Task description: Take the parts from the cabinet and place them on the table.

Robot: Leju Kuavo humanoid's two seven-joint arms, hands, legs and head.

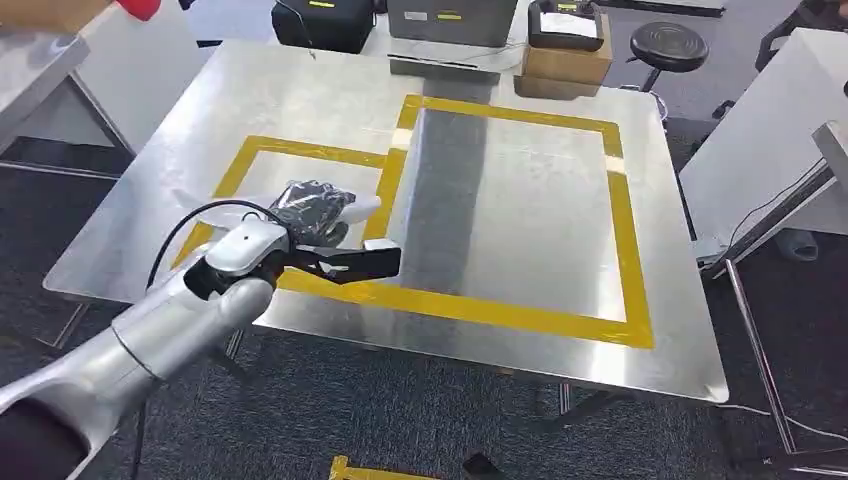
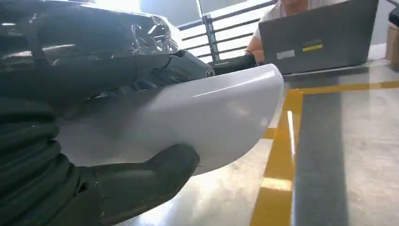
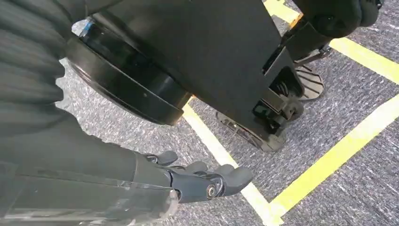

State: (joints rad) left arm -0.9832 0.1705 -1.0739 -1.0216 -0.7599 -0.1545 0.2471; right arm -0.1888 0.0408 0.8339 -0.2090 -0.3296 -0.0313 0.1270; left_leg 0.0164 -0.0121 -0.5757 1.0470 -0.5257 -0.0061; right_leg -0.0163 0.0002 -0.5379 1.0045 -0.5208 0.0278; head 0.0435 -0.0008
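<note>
A white, smooth curved part (image 2: 207, 117) sits in my left hand (image 1: 310, 212), pinched between the thick thumb (image 2: 141, 181) and the dark fingers (image 2: 94, 61) above it. In the head view the part's white tip (image 1: 362, 206) sticks out past the hand. The hand hovers low over the metal table (image 1: 520, 230), inside the smaller yellow-taped rectangle (image 1: 250, 150) at the left. My right hand (image 3: 202, 181) hangs beside my body above the grey carpet, holding nothing, its fingers loosely extended.
A larger yellow-taped rectangle (image 1: 615, 200) marks the table's middle and right. Cardboard boxes (image 1: 565, 60), a black case (image 1: 320, 25) and a grey device (image 1: 450, 20) stand beyond the far edge, with a stool (image 1: 668, 45). A white table (image 1: 770, 140) is at the right. A person sits behind a laptop (image 2: 320, 37).
</note>
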